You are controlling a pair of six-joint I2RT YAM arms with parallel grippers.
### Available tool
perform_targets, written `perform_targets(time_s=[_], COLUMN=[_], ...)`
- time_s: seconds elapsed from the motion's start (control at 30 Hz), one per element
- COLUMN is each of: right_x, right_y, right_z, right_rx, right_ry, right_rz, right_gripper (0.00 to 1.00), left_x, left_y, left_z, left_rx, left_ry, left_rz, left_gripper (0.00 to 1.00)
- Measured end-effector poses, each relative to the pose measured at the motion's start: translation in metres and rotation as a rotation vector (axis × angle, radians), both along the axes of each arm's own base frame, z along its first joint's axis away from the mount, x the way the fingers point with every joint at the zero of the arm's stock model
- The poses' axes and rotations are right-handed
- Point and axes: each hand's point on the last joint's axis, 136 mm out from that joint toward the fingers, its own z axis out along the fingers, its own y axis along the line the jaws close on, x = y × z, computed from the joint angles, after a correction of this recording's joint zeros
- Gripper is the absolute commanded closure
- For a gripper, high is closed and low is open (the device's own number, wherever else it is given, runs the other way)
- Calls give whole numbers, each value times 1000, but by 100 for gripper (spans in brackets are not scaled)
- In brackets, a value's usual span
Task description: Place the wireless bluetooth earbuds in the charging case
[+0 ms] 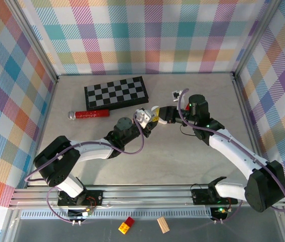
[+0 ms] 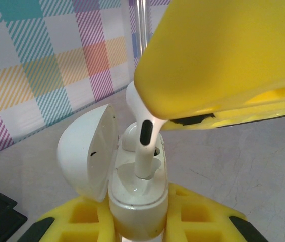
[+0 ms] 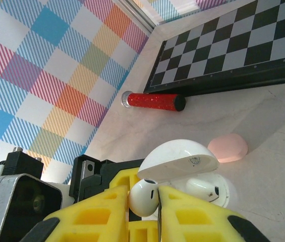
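My left gripper (image 2: 137,224) is shut on the white charging case (image 2: 136,199), holding it upright with its lid (image 2: 88,151) swung open to the left. One white earbud (image 2: 130,137) sits in the far slot. My right gripper (image 3: 145,195) is shut on a second white earbud (image 3: 141,200), pinching its head between the yellow fingers. In the left wrist view this bud's stem (image 2: 145,154) points down, its tip in the case's near slot. Seen from above, both grippers meet over the table's middle (image 1: 150,118).
A folded chessboard (image 1: 116,93) lies at the back left, with a red glitter tube (image 1: 89,114) in front of it. A pale pink pebble-like case (image 3: 228,147) rests on the table beside the white one. Two small blocks (image 1: 127,226) lie below the table's near rail.
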Motion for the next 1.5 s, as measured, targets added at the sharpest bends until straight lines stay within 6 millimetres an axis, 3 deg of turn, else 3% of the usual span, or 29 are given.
perform_targets(time_s=[1.5], right_x=[6], right_y=[-8], right_z=[-3], right_rx=[3], right_ry=[22], right_rz=[-46], right_gripper=[82], left_x=[2], left_y=[2], left_z=[-5], left_rx=[27], left_ry=[4], left_rz=[16], left_gripper=[83])
